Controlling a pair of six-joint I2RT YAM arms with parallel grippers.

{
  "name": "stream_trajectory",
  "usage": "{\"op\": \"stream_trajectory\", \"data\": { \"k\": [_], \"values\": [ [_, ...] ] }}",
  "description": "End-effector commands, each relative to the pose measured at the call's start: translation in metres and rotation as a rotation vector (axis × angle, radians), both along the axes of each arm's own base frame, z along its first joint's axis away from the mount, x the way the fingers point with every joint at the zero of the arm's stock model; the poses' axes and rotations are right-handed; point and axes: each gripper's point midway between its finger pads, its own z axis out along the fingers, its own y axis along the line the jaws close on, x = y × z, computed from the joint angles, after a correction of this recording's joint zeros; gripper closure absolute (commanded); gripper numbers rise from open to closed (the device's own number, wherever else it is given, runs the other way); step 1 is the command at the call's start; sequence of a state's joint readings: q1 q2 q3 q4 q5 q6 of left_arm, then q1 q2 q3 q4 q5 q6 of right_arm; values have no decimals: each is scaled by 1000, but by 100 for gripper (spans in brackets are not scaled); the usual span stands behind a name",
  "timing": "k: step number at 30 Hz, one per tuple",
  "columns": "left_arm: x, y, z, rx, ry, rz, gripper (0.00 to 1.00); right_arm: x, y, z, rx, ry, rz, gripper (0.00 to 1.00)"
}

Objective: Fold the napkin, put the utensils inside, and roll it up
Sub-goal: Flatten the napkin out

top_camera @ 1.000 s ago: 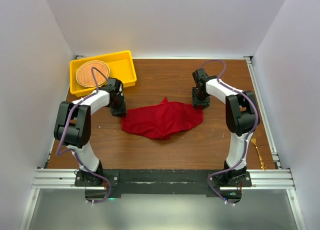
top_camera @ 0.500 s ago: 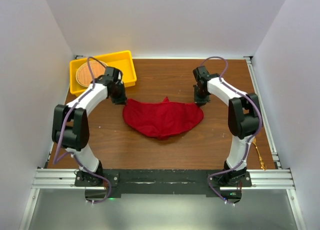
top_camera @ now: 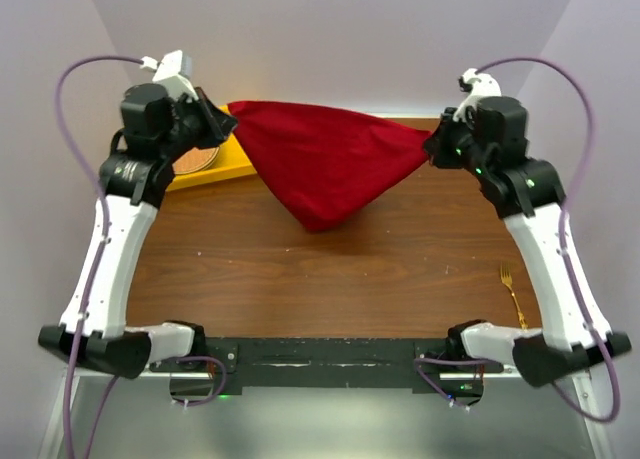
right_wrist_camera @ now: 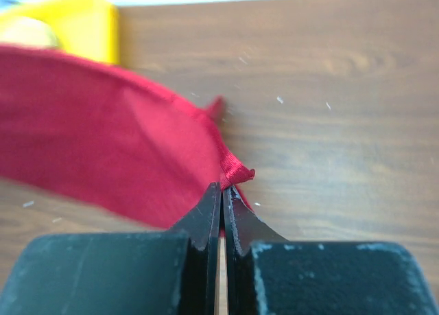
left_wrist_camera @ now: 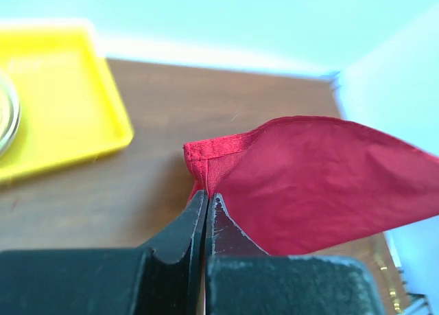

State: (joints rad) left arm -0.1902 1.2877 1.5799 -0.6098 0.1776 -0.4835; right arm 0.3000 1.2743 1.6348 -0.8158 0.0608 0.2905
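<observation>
My left claw (left_wrist_camera: 206, 195) and my right claw (right_wrist_camera: 221, 186) are both closed tight, each pinching one corner of the red napkin (top_camera: 325, 164) above the table (top_camera: 330, 269).

I am seeing the overhead view brightly and evenly lit from above, with the walls (top_camera: 330, 39) washing out pale. The napkin (top_camera: 325, 169) is casting a soft shadow onto the bench (top_camera: 330, 274) just beneath its hanging tip. In the left wrist view I am getting a bluish cast on the far wall. There the yellow tray (left_wrist_camera: 62, 116) is blurring and the left tool (left_wrist_camera: 206, 195) is reading as a dark, soft mass. In the right wrist view the napkin's left part is smearing out of focus, while the wood grain is showing soft and blurred beyond the right tool (right_wrist_camera: 221, 187).
</observation>
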Motion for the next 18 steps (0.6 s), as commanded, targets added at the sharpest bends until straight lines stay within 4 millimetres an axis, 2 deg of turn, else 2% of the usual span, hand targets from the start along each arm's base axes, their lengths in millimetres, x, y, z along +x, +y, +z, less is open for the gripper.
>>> {"op": "stream_trajectory", "data": {
  "k": [1, 2, 3, 4, 5, 6, 7, 8, 9, 11, 12, 15, 16, 18],
  "values": [
    [-36, -7, 75, -65, -210, -80, 100, -53, 10, 48, 52, -123, 158, 100],
    [-43, -6, 86, -74, -255, -83, 100, -60, 10, 50, 60, -134, 169, 100],
    [-59, -3, 102, -84, -310, -84, 100, -70, 10, 56, 65, -158, 187, 100],
    [-64, -2, 101, -88, -322, -84, 100, -87, 9, 68, 83, -206, 208, 100],
    [-72, -1, 110, -96, -365, -84, 100, -94, 9, 73, 96, -239, 219, 100],
    [-90, 2, 122, -106, -414, -86, 100, -102, 9, 80, 112, -272, 228, 100],
    [-95, 3, 119, -109, -421, -86, 100, -120, 5, 93, 133, -334, 235, 100],
    [-102, 6, 124, -111, -448, -79, 100, -127, 3, 102, 147, -373, 234, 100],
    [-118, 10, 132, -116, -484, -74, 100, -133, 1, 109, 158, -399, 231, 100],
    [-130, 14, 138, -118, -523, -65, 100, -152, -8, 128, 172, -462, 217, 100],
    [-143, 16, 144, -123, -555, -64, 100, -157, -11, 133, 181, -475, 208, 100],
    [-152, 28, 144, -137, -591, -5, 100, -161, -30, 136, 178, -489, 101, 100],
    [-145, 30, 130, -155, -554, 22, 100, -158, -35, 131, 175, -484, 71, 100],
    [-136, 37, 120, -179, -527, 80, 100, -143, -52, 115, 143, -442, -50, 100]
  ]
}}
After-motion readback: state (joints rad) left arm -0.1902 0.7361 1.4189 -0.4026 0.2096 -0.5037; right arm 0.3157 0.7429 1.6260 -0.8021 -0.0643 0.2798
